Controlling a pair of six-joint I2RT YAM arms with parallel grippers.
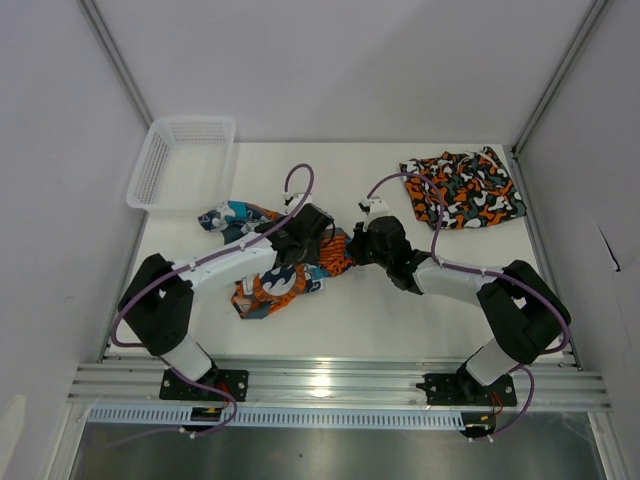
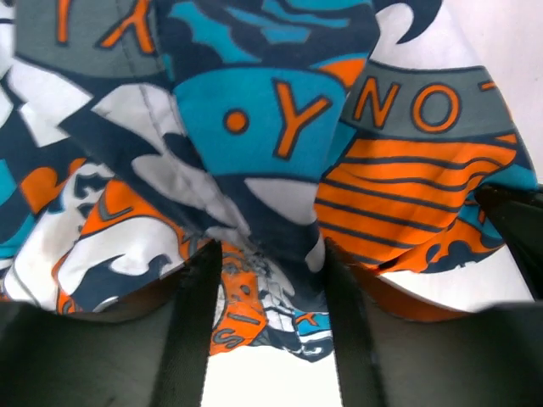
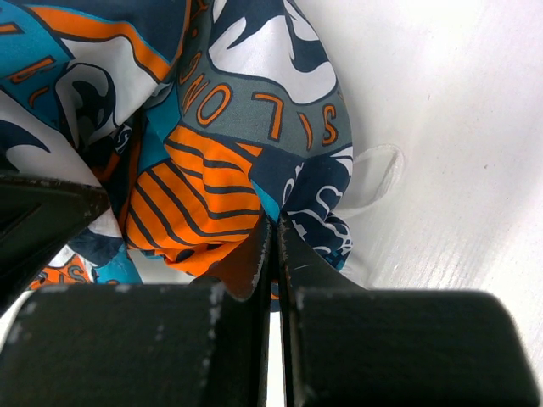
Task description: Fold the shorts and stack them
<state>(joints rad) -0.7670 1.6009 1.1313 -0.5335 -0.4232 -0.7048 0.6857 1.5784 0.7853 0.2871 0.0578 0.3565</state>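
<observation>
Cartoon shorts (image 1: 272,288) crumpled mid-worktop (image 1: 390,320), partly covered from above.
My left tool (image 2: 267,284) is closing on a soft bunch with part-spread fingers. My right tool (image 3: 273,236) is closed to a slit on a hem, the contact partly hidden. The blotchy camouflage shorts (image 1: 462,190) lie flat at the far right.

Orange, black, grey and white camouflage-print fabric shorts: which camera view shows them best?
The top external view. There the orange, black, grey and white camouflage-print fabric shorts lie in open view at the far right of the white table. Neither wrist view shows them; both are filled by the blue-teal, orange and white cartoon-print shorts.
</observation>
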